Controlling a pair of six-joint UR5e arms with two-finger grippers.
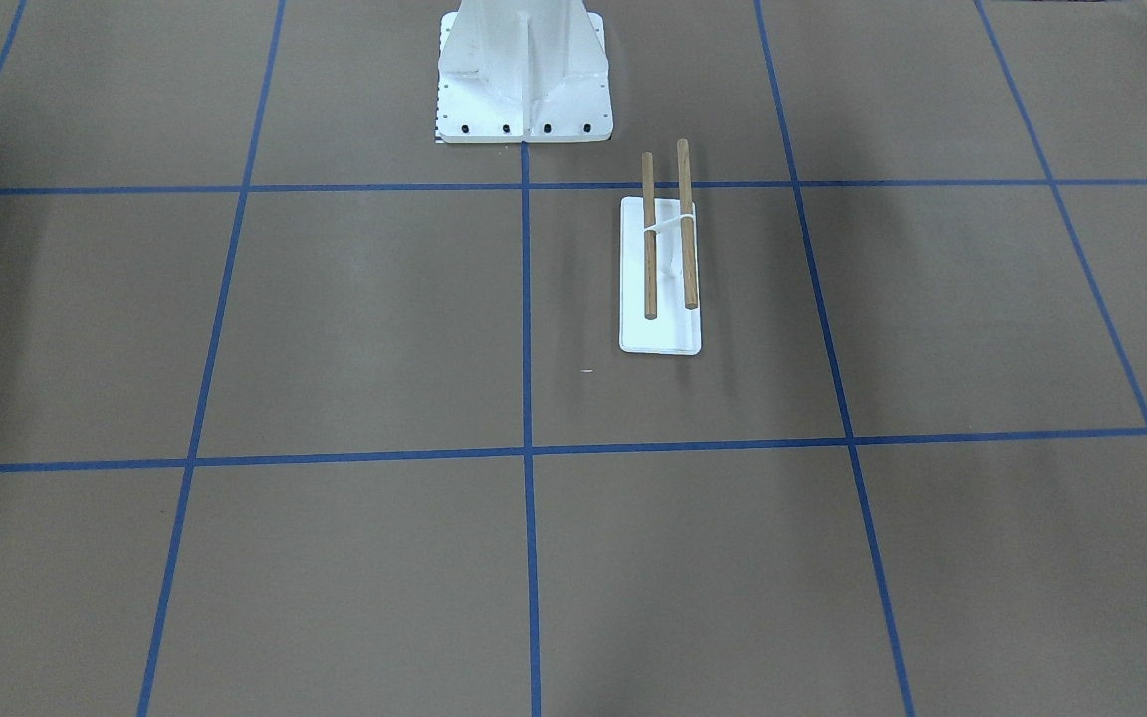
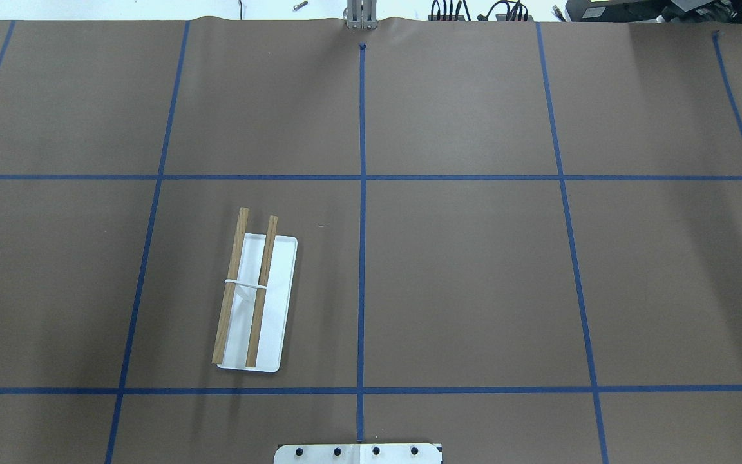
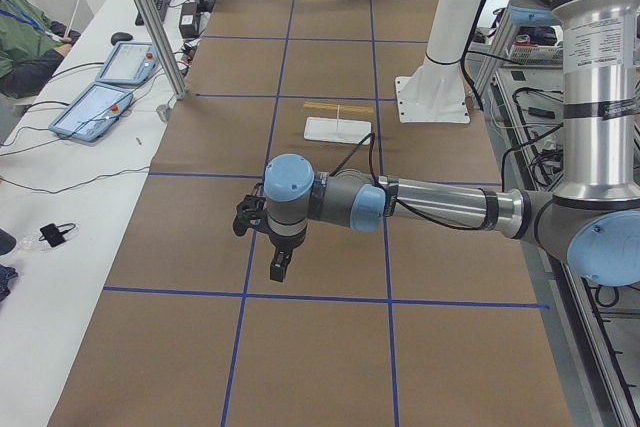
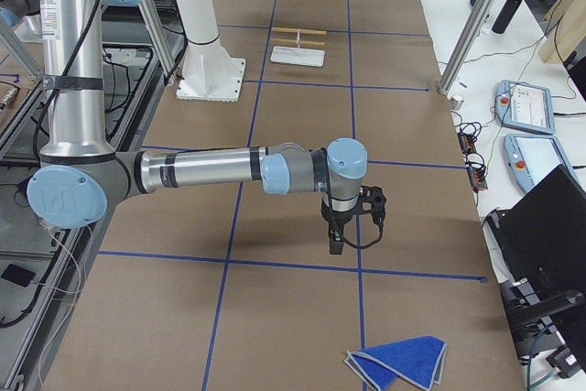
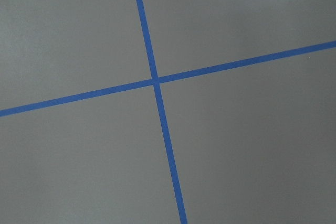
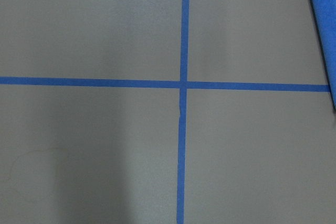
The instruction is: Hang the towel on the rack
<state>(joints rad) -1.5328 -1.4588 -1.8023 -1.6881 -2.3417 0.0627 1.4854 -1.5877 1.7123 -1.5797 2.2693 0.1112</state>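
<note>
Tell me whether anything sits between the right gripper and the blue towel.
Nothing visible does. In the exterior right view only bare brown table and a blue tape line lie between the right gripper and the towel, which lies at the table's near end. The rack stands far off, beyond the arm.

My surface [image 2: 474, 290] is plain brown, crossed by a blue tape grid [image 2: 362, 258]. The rack [image 2: 277, 303] is white with brown wooden dowels [image 2: 230, 290]. The towel [image 4: 403, 362] is plain royal blue.
</note>
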